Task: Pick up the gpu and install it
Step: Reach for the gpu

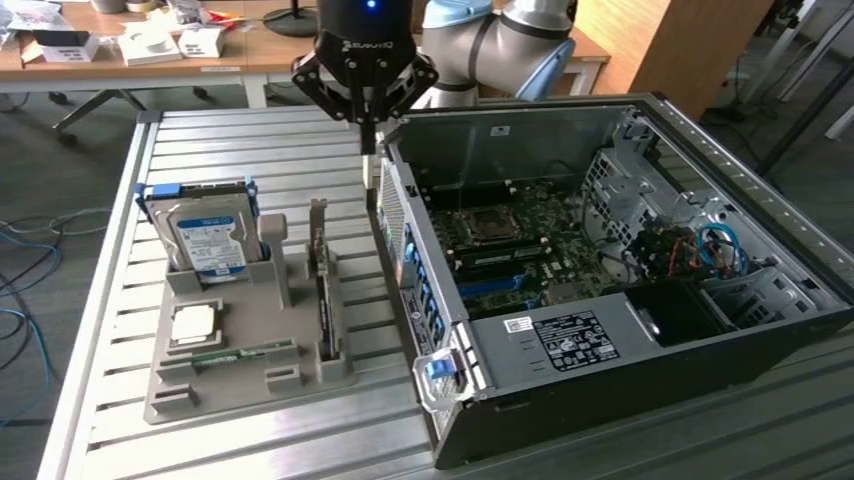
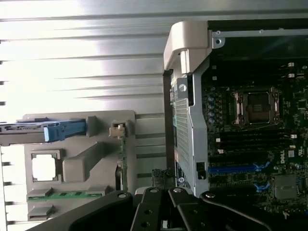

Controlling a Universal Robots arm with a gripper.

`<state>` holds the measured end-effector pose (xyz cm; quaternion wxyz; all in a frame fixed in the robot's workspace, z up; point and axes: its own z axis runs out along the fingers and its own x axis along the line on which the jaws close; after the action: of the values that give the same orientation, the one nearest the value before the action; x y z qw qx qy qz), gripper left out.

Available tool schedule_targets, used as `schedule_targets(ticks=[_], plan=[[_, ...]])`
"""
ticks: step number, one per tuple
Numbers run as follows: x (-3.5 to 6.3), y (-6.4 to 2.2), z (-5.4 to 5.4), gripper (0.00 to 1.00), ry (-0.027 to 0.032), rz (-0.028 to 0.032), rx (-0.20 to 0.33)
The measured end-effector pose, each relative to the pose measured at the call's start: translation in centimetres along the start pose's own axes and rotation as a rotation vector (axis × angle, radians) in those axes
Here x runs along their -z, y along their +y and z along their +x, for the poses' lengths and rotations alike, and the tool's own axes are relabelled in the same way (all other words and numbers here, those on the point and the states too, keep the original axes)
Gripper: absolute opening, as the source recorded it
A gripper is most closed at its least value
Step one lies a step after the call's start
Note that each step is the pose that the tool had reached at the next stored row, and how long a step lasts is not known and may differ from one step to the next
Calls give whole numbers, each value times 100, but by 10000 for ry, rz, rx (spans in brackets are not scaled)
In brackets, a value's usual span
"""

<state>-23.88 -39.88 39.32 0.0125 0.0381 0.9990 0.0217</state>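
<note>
A slatted metal table (image 1: 240, 140) (image 2: 86, 57) fills most of the exterior view. On it, across the exterior view's right half, lies an open computer case (image 1: 534, 135) (image 2: 190, 43) on its side, with its green circuit board (image 1: 521, 240) (image 2: 255, 144) facing up and blue and orange cables bunched towards the right edge. The grey robot arm (image 1: 507, 40) comes in at the upper middle of the frame, behind the case.

In the exterior view's lower left sits a grey plastic holder tray (image 1: 214, 385) (image 2: 77, 163), just beside the case but not touching it. A silver hard drive (image 1: 207, 240) (image 2: 43, 132) with a blue-and-white label and blue side rails stands upright at the tray's far end.

The gpu (image 1: 320, 290) (image 2: 122, 163) is in the tray too. It is a thin dark card standing on its long edge in the slot nearest the case, with its metal bracket at the far end, and nothing is touching it.

The gripper (image 1: 367, 145) (image 2: 163, 202) hangs at the upper middle of the exterior view, over the strip of table between the tray and the case. It is up above the far end of the gpu and clear of it. Its black jaws are pressed together and hold nothing.

A small square chip (image 1: 194, 322) (image 2: 44, 167) lies flat in the tray in front of the hard drive. A narrow green memory stick (image 1: 234, 352) (image 2: 62, 195) lies in a groove just nearer the camera than the chip.
</note>
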Motion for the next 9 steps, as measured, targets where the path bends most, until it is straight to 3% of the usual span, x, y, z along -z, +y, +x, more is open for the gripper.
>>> schedule_targets(ticks=[9], plan=[[-6,-19,237,11,-1,12,0]])
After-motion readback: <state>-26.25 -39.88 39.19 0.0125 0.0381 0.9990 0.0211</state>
